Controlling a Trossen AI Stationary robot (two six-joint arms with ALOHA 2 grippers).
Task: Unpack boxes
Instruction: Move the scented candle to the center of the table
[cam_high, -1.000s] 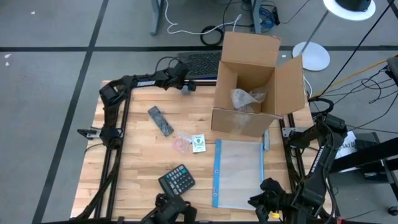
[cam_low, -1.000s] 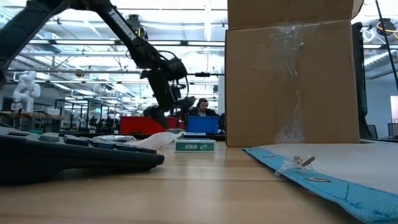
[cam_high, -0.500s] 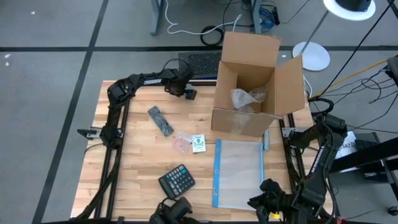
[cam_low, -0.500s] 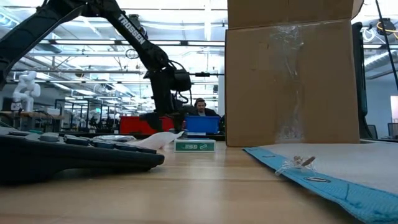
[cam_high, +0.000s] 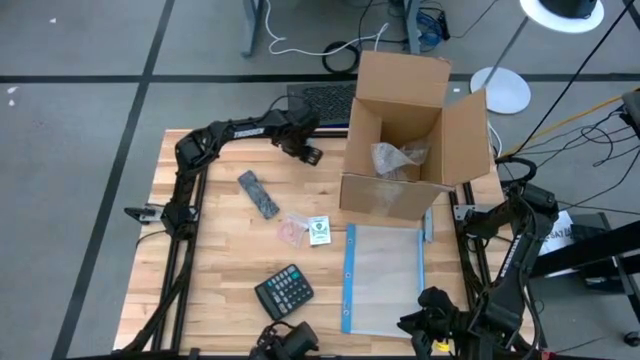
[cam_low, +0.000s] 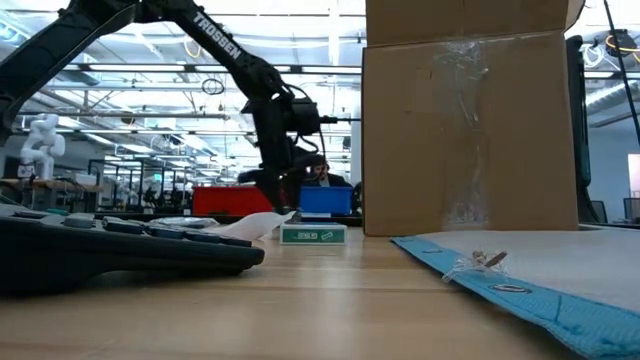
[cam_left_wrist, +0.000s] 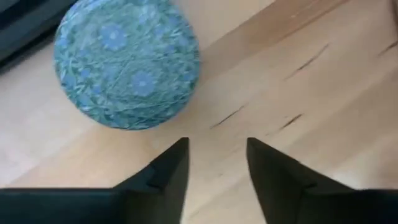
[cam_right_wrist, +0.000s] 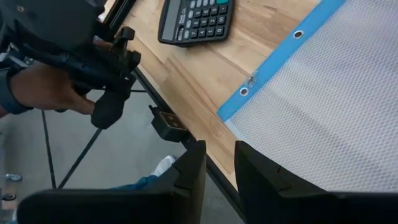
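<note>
Left gripper (cam_high: 311, 155) seen upper centre-left of high view, just left of box, low over table; fingers (cam_left_wrist: 163, 174) part-open, nothing held. Blue patterned ball (cam_left_wrist: 127, 63) seen close ahead on table in left wrist view. Box (cam_high: 410, 135) placed upper centre-right, flaps open, crumpled clear wrap (cam_high: 398, 157) inside. Right gripper (cam_right_wrist: 215, 163) parked lower right, narrow gap, empty. Step judged: reach toward blue patterned item on table; next move requires going back to it and closing.
</note>
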